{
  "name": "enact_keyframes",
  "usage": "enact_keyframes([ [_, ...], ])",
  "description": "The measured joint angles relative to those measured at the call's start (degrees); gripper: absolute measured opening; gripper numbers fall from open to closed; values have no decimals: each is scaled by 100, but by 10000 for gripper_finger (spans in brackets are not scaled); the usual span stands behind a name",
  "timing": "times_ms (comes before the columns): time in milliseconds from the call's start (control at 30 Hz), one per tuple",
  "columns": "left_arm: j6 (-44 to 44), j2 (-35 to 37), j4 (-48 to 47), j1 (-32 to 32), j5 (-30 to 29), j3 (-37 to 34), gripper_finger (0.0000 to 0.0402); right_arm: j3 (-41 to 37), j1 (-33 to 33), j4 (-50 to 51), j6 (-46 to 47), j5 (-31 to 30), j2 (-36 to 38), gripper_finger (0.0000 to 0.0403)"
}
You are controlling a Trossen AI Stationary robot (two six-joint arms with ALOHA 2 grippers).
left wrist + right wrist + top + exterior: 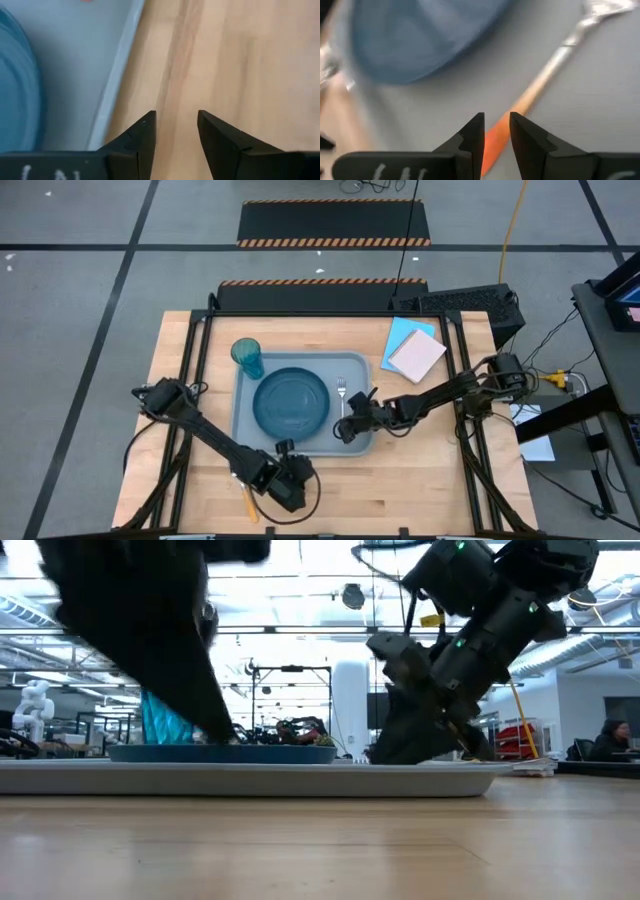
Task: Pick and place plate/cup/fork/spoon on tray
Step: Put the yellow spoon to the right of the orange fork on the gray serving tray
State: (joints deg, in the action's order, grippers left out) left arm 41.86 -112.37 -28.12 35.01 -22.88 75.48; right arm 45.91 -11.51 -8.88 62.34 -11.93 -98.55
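Right gripper [348,427] is down over the tray's [362,368] near right corner, its fingers [472,137] parted only a little, straddling the orange handle of the fork [540,85] without clearly closing on it. The fork [341,395] lies flat on the tray floor just right of the plate [290,401], tines pointing toward the far rim. The plate sits in the middle of the tray, and the cup [247,358] stands upright at the tray's far left corner (from the table-height camera it shows as a teal shape [160,720] behind the left arm).

Left gripper [290,485] hangs over bare wood just in front of the tray's near edge, fingers [142,140] spread apart with nothing between them. Its wrist camera catches the tray's rim [117,80] running alongside and a slice of the plate [17,90] inside.

An orange handle [249,502] pokes out on the table beside the left gripper, toward the near left; its working end is hidden under the arm, so I can't confirm it is the spoon.

Beyond the tray's far right corner, a light blue sheet [403,335] lies on the table with a pale notepad [417,356] on top of it.
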Motion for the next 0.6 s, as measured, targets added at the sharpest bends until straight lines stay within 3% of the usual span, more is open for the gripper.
enact_keyframes([
  [100, 169, 369, 9, 192, -18, 2, 147, 0, -189, -94, -406, 328, 221, 82],
  [433, 995, 1142, -51, 1454, -729, 11, 147, 7, -1170, -415, -1507, 471, 1096, 82],
  [600, 1992, 1129, -784, 1701, -200, 9, 147, 7, -1748, -408, -2443, 925, 1107, 82],
])
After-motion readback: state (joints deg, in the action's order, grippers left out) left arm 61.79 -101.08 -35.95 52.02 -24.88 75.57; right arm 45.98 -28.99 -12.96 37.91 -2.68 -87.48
